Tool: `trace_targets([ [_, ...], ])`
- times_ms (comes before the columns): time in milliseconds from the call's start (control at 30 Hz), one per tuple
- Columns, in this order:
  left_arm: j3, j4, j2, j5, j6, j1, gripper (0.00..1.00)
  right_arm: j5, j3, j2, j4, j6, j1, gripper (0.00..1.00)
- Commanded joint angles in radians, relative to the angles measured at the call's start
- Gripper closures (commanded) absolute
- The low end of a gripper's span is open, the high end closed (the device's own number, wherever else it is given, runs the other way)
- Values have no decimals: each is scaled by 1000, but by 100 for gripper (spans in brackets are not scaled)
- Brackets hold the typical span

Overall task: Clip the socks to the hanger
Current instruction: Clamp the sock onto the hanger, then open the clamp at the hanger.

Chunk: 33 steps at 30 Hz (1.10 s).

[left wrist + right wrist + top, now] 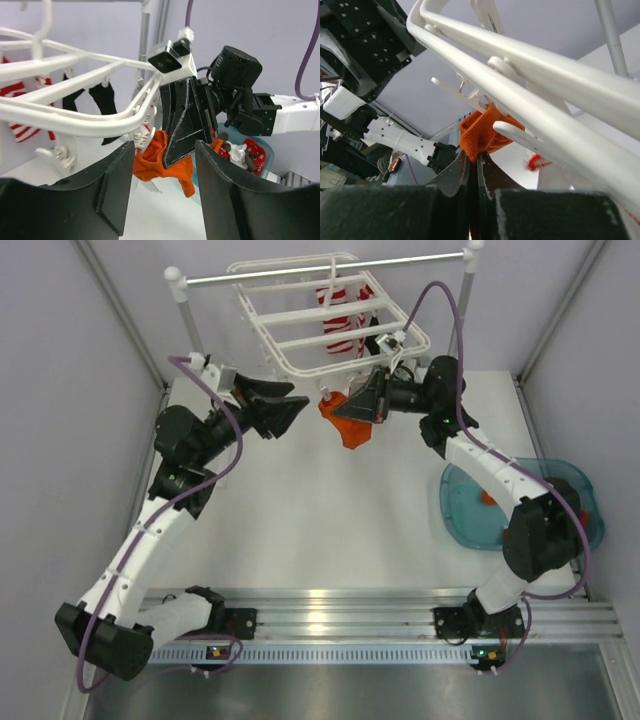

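Note:
The white hanger (330,315) hangs from the silver rail, with a red-and-white striped sock (345,315) and a black sock (102,102) clipped on it. My right gripper (352,405) is shut on an orange sock (345,420), held up against a white clip (470,95) under the hanger's front bar. In the right wrist view the orange sock (482,132) bunches between my shut jaws and the clip. My left gripper (290,410) is open and empty, just left of the orange sock (160,160).
A blue tray (575,480) at the right holds more socks (240,150). The silver rail (320,270) on white posts stands at the back. Grey walls close in both sides. A metal rail (380,615) runs along the near edge.

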Motion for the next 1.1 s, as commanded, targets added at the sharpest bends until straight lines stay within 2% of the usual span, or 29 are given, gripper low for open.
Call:
trace_targets([
  [0,-27,-46,-77,-89,12,38,43,-17,61,-53,-40,-55,-17,100],
  [167,-14,-112,-94,-103,-18,110,39,-23,64,-60,-62,-72,-20,100],
  [367,-8,-141,-65,-80,51,148,41,-28,64,-58,-63,-75,-23,100],
  [667,-1,-3,17,-66,51,147,49,-39,70,-55,-77,-85,-25,100],
  [1067,29,143,116,-17,-12,147,53,-48,86,-52,-122,-112,-36,100],
])
